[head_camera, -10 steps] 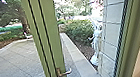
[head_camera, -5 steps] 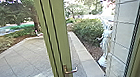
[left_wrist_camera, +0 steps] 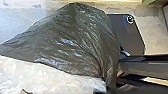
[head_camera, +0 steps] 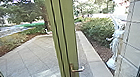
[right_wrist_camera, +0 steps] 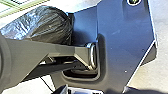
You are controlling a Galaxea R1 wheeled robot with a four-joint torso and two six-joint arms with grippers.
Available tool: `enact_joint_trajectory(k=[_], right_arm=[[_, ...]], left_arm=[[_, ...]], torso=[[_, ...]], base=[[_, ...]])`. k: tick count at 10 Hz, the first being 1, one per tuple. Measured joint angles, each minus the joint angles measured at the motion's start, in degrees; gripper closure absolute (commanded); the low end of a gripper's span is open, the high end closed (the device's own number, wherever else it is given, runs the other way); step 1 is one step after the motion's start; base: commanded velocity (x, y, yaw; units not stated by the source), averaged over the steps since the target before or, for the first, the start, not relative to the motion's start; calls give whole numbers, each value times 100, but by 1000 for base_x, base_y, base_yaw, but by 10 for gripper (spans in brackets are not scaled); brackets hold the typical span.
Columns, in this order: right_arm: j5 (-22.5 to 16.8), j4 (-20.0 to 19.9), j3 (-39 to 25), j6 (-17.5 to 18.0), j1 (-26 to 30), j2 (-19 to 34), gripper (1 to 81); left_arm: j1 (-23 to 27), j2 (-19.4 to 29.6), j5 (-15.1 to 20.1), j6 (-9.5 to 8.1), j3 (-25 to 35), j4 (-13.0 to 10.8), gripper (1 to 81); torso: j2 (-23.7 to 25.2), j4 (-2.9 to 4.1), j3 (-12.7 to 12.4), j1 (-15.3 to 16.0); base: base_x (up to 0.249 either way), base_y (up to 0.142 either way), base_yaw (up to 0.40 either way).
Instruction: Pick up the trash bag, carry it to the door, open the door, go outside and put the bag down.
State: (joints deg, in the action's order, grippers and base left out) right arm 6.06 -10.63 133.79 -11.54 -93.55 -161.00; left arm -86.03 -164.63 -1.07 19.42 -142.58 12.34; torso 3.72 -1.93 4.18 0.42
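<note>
Bulging beside the robot's base plate (right_wrist_camera: 125,37), the dark trash bag (left_wrist_camera: 70,42) narrows into gathered folds in the left wrist view; I judge it the left arm's load. How far open the left gripper is, and what it has hold of, I cannot tell. Ahead, the paved yard (head_camera: 31,63) spreads on the left up to the green door post (head_camera: 68,29). From that post the lever handle (head_camera: 77,70) points right, its long axis roughly level (whether the door is ajar, I can't make out). The handle lies slightly right of the head view's middle, so the right arm seems marginally nearer, and any reach for it would turn on that. Farther right come a white statue (head_camera: 116,46) and a stone wall (head_camera: 133,37). The right gripper's opening and hold I cannot tell either.
</note>
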Motion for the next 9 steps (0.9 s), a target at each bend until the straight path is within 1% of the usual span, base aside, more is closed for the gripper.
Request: enact_joint_trajectory(k=[9], right_arm=[[-2,2,33,0,4,-27,10]], left_arm=[[-10,-48,2,0,-87,-52,811]], torso=[[0,0,-2,-2]], base=[[0,0,249]])
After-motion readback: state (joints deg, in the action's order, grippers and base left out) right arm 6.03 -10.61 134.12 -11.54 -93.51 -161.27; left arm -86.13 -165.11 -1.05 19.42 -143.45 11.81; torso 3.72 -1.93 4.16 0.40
